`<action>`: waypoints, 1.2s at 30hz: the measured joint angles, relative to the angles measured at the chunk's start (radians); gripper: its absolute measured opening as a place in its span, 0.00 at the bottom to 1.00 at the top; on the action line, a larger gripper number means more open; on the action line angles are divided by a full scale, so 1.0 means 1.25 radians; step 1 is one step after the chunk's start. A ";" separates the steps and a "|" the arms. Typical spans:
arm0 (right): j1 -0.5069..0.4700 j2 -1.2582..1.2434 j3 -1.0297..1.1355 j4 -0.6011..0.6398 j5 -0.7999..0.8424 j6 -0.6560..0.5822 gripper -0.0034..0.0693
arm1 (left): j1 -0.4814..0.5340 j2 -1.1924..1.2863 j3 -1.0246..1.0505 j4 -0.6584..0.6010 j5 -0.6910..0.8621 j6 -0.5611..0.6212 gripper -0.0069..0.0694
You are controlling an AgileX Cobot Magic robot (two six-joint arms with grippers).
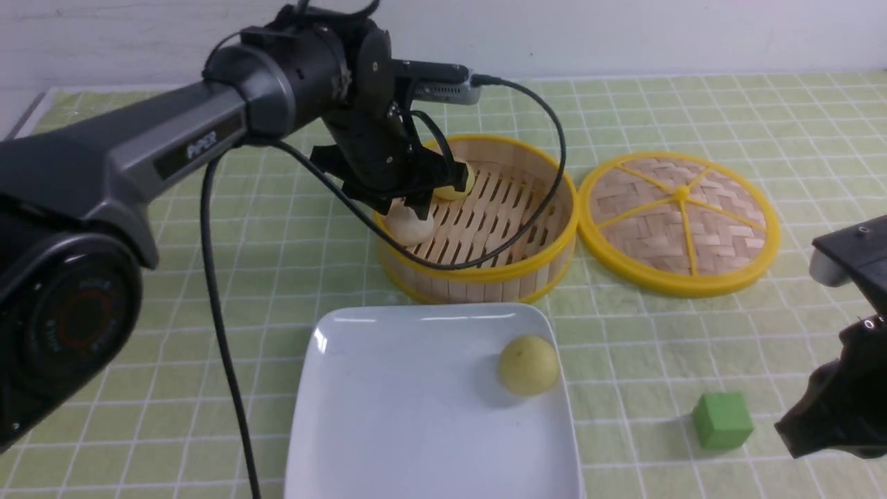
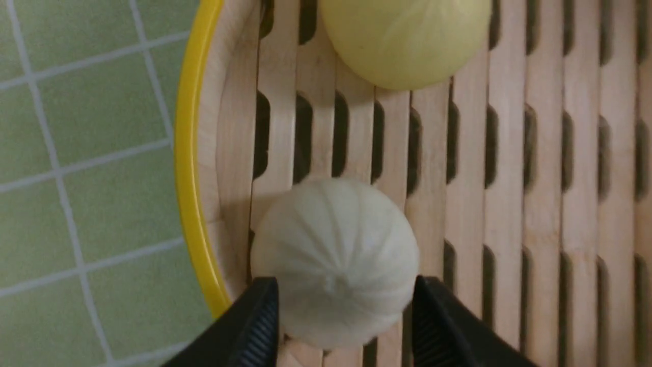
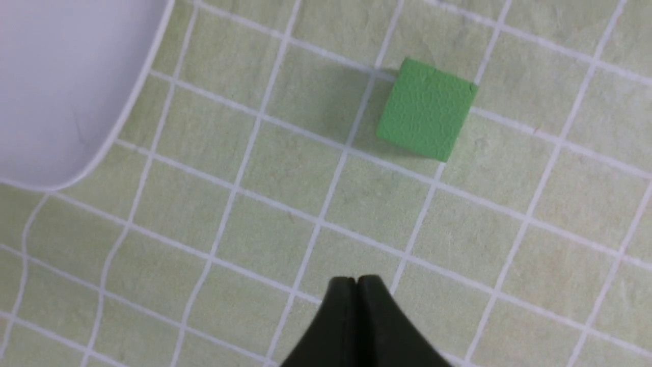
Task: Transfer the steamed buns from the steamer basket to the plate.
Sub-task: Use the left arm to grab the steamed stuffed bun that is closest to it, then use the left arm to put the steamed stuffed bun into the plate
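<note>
**Greyish-white bun (image 2: 333, 260) straddled by the left tool (image 2: 346, 285) in the steamer basket (image 1: 485, 277)**

The left tool is positioned with its jaws spread wide on either side of the greyish-white bun, with nothing gripped yet, apparently so that the widest part can be pinched. That bun is seated at the basket's 9 o'clock, close to the wall. A yellow bun (image 2: 405, 41) is seen near 10 o'clock, and a third bun (image 1: 528, 364) is set at the plate's (image 1: 388, 416) 2 o'clock. The right tool (image 3: 356, 283) is held closed and empty over the desk, probably kept clear.

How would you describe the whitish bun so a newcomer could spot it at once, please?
Find the bamboo steamer basket beyond the white plate. By its left wall, between the left gripper's open fingers, sits the bun. It is greyish-white, unlike the yellow bun beside it.
</note>
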 joint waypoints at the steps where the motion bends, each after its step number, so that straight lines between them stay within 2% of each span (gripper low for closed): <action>1: 0.000 0.000 0.000 0.000 -0.004 0.000 0.04 | 0.000 0.008 0.000 0.004 -0.011 -0.001 0.59; 6: 0.000 0.000 0.000 0.000 -0.020 0.000 0.05 | 0.000 0.027 -0.001 0.014 -0.039 -0.004 0.53; 10: 0.000 0.000 0.000 0.000 -0.025 0.000 0.05 | 0.000 0.031 -0.006 0.003 -0.027 -0.006 0.21; 12: 0.000 0.000 0.000 0.000 -0.025 0.000 0.05 | 0.000 0.015 -0.006 -0.012 -0.006 -0.006 0.14; 16: 0.000 0.000 0.000 0.000 -0.022 0.000 0.05 | -0.001 -0.055 -0.006 -0.038 0.059 -0.004 0.12; 19: 0.000 0.000 0.000 0.000 -0.021 0.000 0.05 | -0.001 -0.182 -0.006 -0.038 0.126 -0.004 0.12; 23: 0.000 0.000 0.000 0.000 -0.020 0.000 0.06 | -0.001 -0.310 -0.002 -0.026 0.266 0.011 0.12; 27: 0.000 0.000 0.000 0.001 -0.020 0.000 0.06 | -0.001 -0.374 0.102 -0.027 0.308 0.031 0.12; 31: 0.000 0.000 0.000 0.001 -0.020 0.000 0.07 | -0.001 -0.377 0.266 -0.079 0.283 0.036 0.13; 33: 0.000 0.000 0.000 0.001 -0.020 0.000 0.07 | -0.001 -0.353 0.408 -0.142 0.155 0.048 0.14; 34: 0.000 0.000 0.000 0.001 -0.020 0.000 0.07 | -0.001 -0.349 0.416 -0.145 0.144 0.048 0.14; 36: 0.000 0.000 0.000 0.001 -0.020 0.000 0.07 | -0.001 -0.321 0.485 -0.171 0.030 0.052 0.17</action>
